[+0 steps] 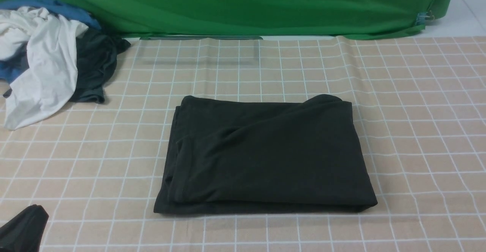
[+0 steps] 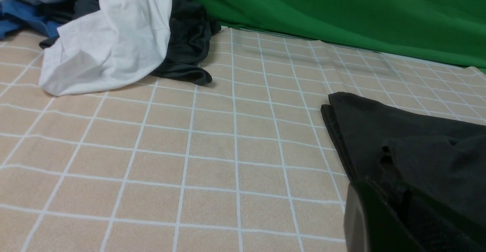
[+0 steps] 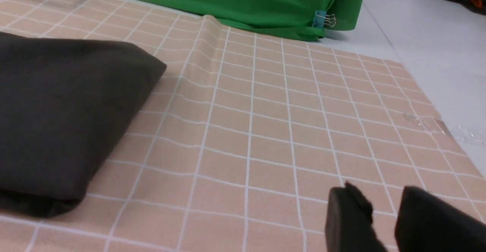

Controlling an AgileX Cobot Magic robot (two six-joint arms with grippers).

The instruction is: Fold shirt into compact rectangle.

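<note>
The black shirt (image 1: 265, 153) lies folded into a flat rectangle in the middle of the checked tablecloth (image 1: 417, 130), with its layered edges on the left and near sides. My left gripper (image 1: 22, 229) shows at the near left corner, well apart from the shirt (image 2: 417, 142). In the left wrist view the left gripper (image 2: 374, 199) is a dark closed shape with no gap. The right gripper (image 3: 379, 202) hovers over bare cloth to the right of the shirt (image 3: 64, 111), its two fingers apart with nothing between them. It does not show in the front view.
A heap of clothes sits at the back left: a white garment (image 1: 41, 62), a dark grey garment (image 1: 95, 66) and blue fabric (image 1: 57, 7). A green backdrop (image 1: 243, 5) hangs behind the table. The cloth ends at a white surface (image 3: 436, 54) on the right.
</note>
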